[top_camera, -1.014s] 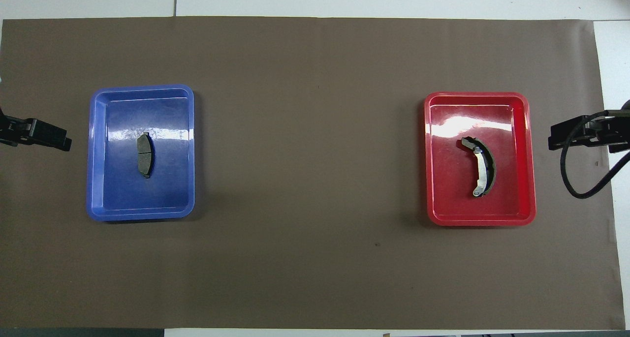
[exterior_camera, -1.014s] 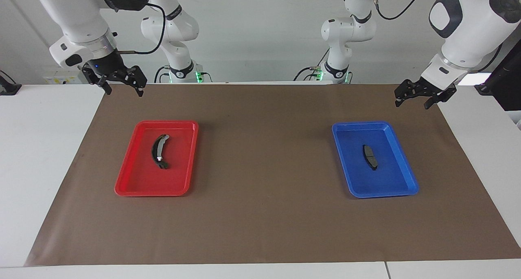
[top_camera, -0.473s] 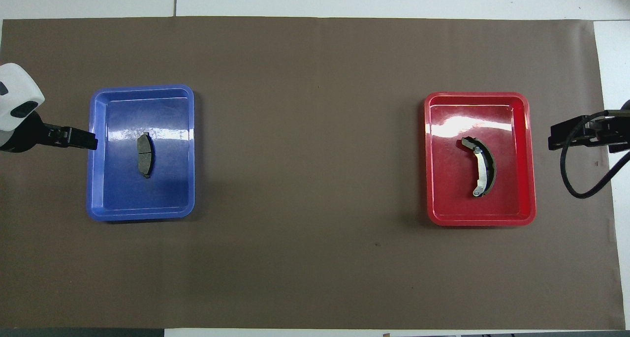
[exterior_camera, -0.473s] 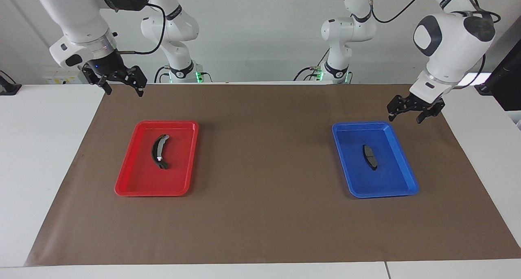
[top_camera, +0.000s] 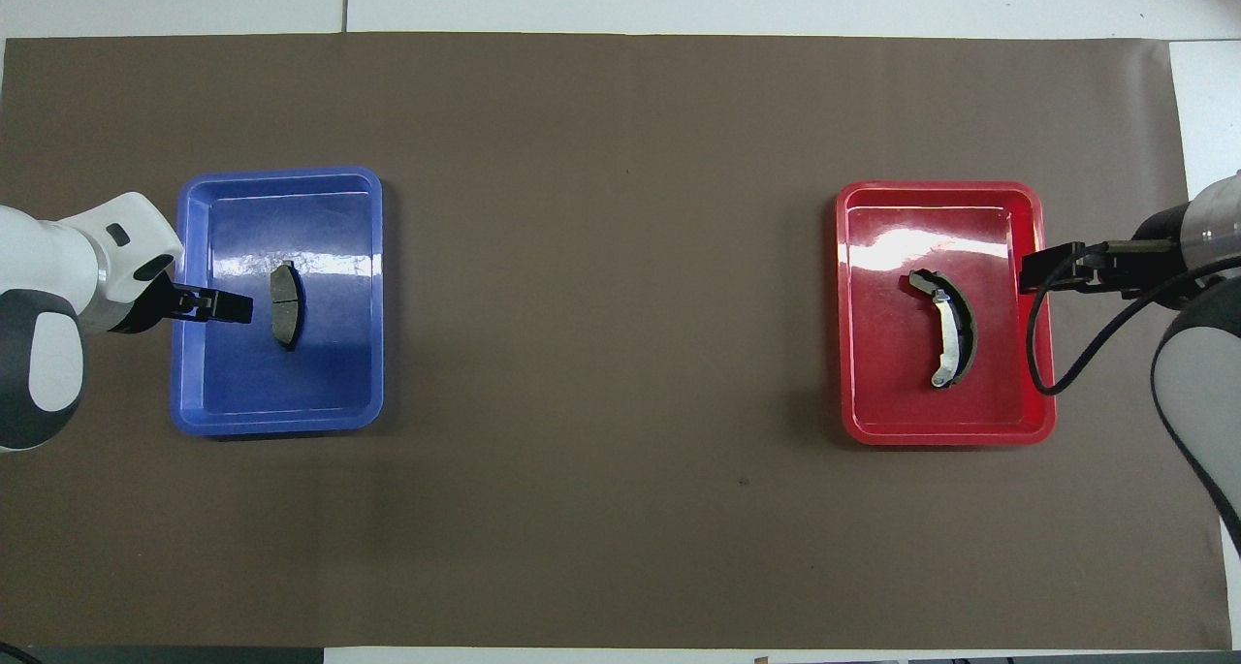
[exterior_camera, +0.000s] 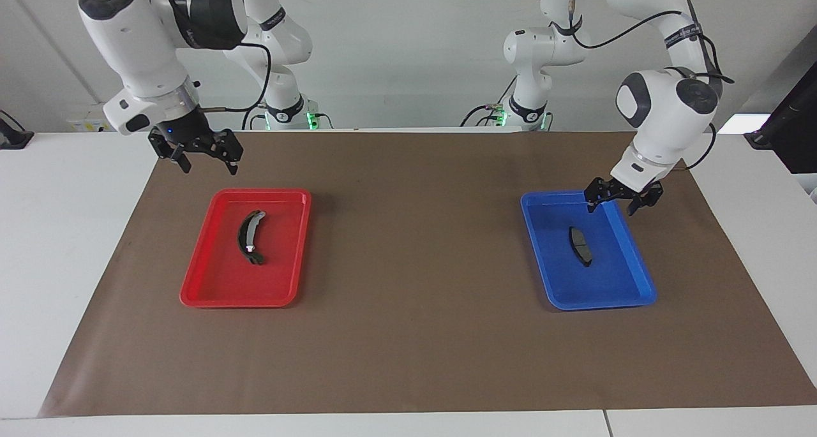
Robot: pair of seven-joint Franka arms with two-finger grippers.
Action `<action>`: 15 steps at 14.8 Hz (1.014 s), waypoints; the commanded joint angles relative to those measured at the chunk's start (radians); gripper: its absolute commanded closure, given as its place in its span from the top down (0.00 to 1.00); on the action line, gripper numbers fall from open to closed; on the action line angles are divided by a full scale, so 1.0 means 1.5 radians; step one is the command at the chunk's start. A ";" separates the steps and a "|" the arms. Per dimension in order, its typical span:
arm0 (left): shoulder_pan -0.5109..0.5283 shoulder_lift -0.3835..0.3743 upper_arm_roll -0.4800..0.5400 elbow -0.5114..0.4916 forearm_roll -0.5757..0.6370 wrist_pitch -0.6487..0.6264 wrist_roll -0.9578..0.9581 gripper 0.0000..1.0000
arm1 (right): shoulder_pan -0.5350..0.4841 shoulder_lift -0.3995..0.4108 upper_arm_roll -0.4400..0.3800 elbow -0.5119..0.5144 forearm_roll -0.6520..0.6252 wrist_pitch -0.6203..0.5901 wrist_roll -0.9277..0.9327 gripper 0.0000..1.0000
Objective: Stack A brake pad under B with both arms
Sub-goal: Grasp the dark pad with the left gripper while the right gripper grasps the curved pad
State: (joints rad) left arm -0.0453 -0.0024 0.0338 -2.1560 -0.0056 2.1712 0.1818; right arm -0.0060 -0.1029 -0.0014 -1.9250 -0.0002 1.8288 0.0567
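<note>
Movement: both arms have come in toward their trays since a second ago; the left gripper has travelled from over the mat's end to over the blue tray, the right gripper has shifted a little toward the red tray, and both trays and both brake pieces lie where they did.
Table: white, covered across most of its top by a brown mat [exterior_camera: 415, 335].
Red tray [exterior_camera: 210, 290]: flat on the mat toward the right arm's end of the table, well apart from the blue tray.
Blue tray [exterior_camera: 613, 290]: flat on the mat toward the left arm's end of the table.
Right gripper [exterior_camera: 204, 161]: raised above the mat by the red tray's outer side, its two fingers spread apart and pointing down, holding nothing.
Left gripper [exterior_camera: 616, 205]: low over the blue tray's outer side, fingers apart and empty, not touching the pad.
B [exterior_camera: 249, 237]: long crescent with a silvery tip, lying inside the red tray, about midway along it.
A brake pad [exterior_camera: 579, 245]: short dark pad lying flat in the middle of the blue tray, clear of the tray walls, with the left gripper's fingers above the tray just beside it.
</note>
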 commanded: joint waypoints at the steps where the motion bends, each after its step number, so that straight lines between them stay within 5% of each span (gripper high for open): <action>1: -0.018 0.031 0.003 -0.041 -0.002 0.095 -0.015 0.99 | -0.005 0.016 0.000 -0.073 0.013 0.081 -0.039 1.00; 6: -0.039 0.089 0.003 -0.083 -0.002 0.233 -0.082 0.97 | -0.004 0.056 -0.001 -0.218 0.014 0.321 -0.122 1.00; 8: -0.047 0.112 0.003 -0.083 -0.002 0.239 -0.090 0.94 | -0.007 0.071 0.000 -0.233 0.014 0.351 -0.126 1.00; 9: -0.047 0.116 0.003 -0.083 -0.002 0.247 -0.090 0.87 | -0.004 0.073 -0.001 -0.234 0.014 0.355 -0.127 1.00; 11: -0.041 0.116 0.003 -0.081 -0.002 0.241 -0.093 0.45 | -0.010 0.103 -0.001 -0.236 0.014 0.378 -0.143 0.99; 13: -0.040 0.113 0.004 -0.078 -0.002 0.238 -0.092 0.13 | -0.012 0.124 -0.001 -0.262 0.014 0.439 -0.153 0.99; 15: -0.040 0.097 0.004 -0.074 -0.002 0.218 -0.093 0.08 | -0.013 0.140 -0.001 -0.265 0.014 0.444 -0.153 0.99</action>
State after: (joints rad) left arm -0.1011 0.1534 0.0320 -2.2635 -0.0061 2.5119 0.0527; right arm -0.0110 0.0861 -0.0079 -2.3041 0.0012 2.4597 -0.1341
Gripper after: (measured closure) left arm 0.599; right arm 0.004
